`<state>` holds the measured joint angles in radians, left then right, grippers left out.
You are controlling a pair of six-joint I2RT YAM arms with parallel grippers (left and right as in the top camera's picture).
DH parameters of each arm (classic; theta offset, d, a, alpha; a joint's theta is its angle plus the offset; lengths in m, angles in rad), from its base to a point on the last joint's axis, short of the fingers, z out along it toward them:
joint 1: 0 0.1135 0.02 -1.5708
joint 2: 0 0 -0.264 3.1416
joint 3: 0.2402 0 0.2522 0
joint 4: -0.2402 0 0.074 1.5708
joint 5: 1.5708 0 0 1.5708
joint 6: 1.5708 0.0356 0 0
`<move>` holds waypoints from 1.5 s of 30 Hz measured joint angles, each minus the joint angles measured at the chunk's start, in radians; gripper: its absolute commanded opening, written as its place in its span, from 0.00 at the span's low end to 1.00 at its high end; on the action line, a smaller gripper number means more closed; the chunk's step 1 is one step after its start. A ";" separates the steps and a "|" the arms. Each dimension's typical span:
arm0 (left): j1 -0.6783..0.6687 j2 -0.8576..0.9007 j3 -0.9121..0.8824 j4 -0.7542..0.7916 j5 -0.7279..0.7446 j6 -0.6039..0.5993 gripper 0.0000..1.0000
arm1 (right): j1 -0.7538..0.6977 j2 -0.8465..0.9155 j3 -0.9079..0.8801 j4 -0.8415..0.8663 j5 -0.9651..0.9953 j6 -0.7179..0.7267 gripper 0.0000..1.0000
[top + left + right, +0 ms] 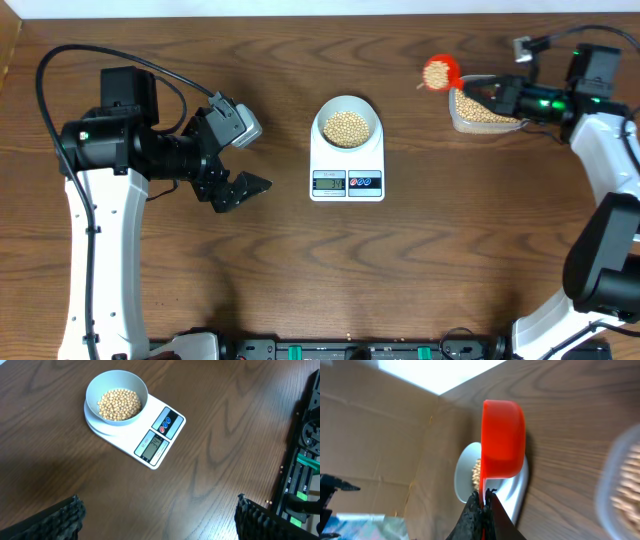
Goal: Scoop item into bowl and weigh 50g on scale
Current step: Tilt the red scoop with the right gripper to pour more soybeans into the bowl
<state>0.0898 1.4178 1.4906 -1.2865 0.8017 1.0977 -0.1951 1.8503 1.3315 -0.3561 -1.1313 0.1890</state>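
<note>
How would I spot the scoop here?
From the flat white digital scale mid-table, look right to the clear plastic tub of small beige beans. Beside its left end, the right gripper holds a small round red plastic scoop, the only red cup there.

- The left arm (pixel 100 215): glossy white tubular link shells and bulky matt-black joint housings, with a small green light (pixel 85 130) at 9 o'clock in the overhead view.
- A thin black cable (pixel 60 60) arcs at 10 o'clock.
- A silver-grey boxy wrist camera (pixel 240 122) sits beside the black left gripper (pixel 240 190), whose fingers (pixel 62 521) carry ribbed black pads.
- The right arm (pixel 605 160) at 3 o'clock has the same white shells, black joints and green lights (pixel 545 100).
- The right gripper (pixel 482 510) has rough black fingers.
</note>
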 measured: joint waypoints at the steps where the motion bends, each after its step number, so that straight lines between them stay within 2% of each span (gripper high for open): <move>1: 0.000 0.000 0.000 0.000 0.000 0.000 0.98 | 0.024 0.000 0.000 0.013 0.000 0.012 0.01; 11: 0.000 0.000 0.000 0.000 0.000 0.000 0.98 | 0.167 0.000 0.000 0.026 -0.002 0.057 0.01; 19: 0.000 0.000 0.000 0.000 0.000 0.000 0.98 | 0.207 0.000 0.000 0.047 -0.002 0.061 0.01; 27: 0.000 0.000 0.000 0.000 0.000 0.000 0.98 | 0.252 0.000 0.000 0.039 0.002 -0.051 0.01; 37: 0.000 0.000 0.000 0.000 0.000 0.000 0.98 | 0.313 0.000 0.000 0.006 0.105 -0.225 0.01; 45: 0.000 0.000 0.000 0.000 0.000 0.000 0.98 | 0.348 0.000 0.000 0.005 0.179 -0.256 0.01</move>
<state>0.0898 1.4178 1.4906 -1.2869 0.8021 1.0973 0.1528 1.8503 1.3315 -0.3508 -0.9520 -0.0673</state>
